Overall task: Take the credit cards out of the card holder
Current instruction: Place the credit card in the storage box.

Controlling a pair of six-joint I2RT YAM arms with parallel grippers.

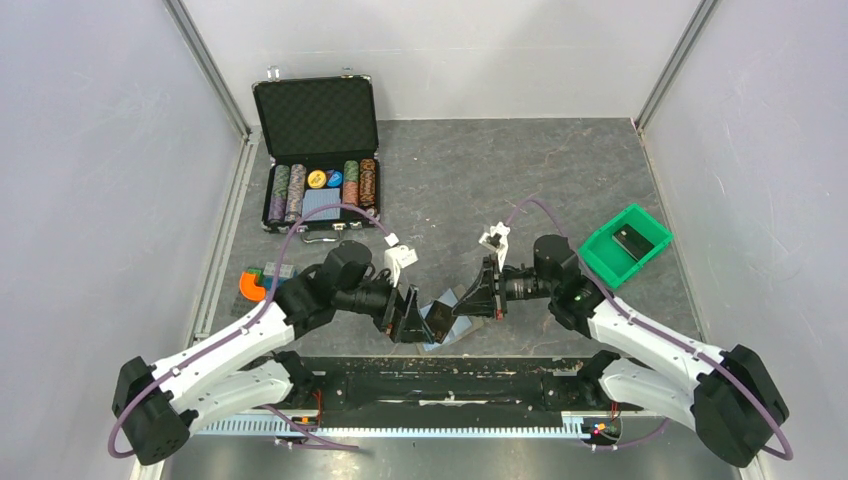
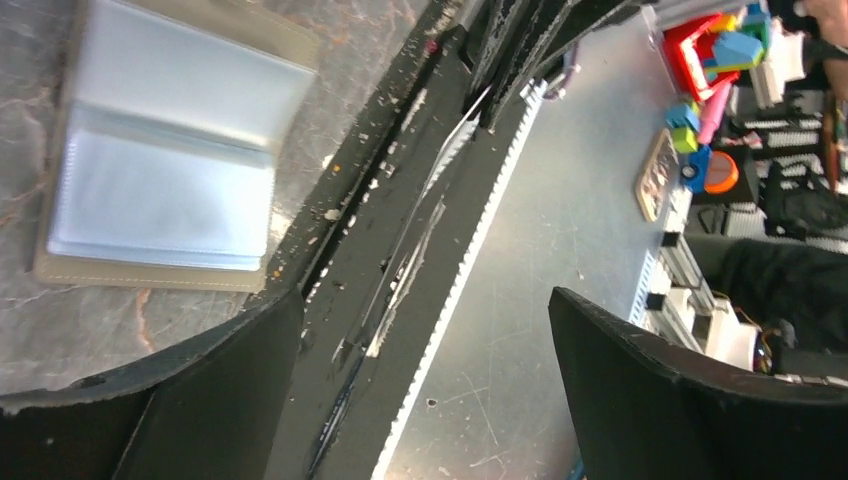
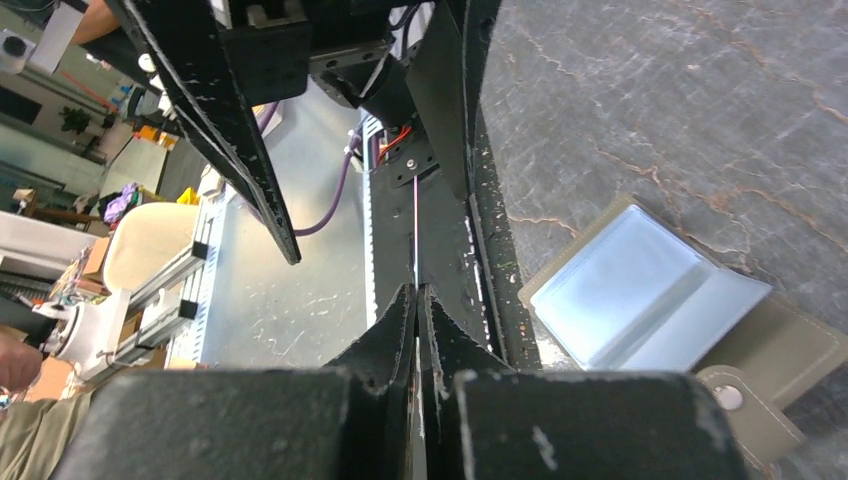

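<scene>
Holder (image 3: 640,290) first: it lies spread open on the table (image 1: 480,180), close to the near edge, between your two grippers, with its pale sleeves facing up. Neither gripper is touching it.

Your right gripper (image 3: 417,290) has its fingers pressed together on a thin sliver seen edge-on, which I take to be a card (image 3: 416,235). The sliver sticks out from the tips toward the left arm, held in the air and not resting on anything. Your left gripper (image 2: 425,300) faces it with its fingers wide apart and nothing between them.

So, as I read it, one card is out of the holder but not set down anywhere. You cannot tell from here whether the sleeves hold more cards: they look pale and flat in both wrist views. Check them before you call it done.

Farther back, the green bin (image 1: 625,245) sits on the right and the open chip case (image 1: 318,150) at the far left, both well apart from the holder.
</scene>
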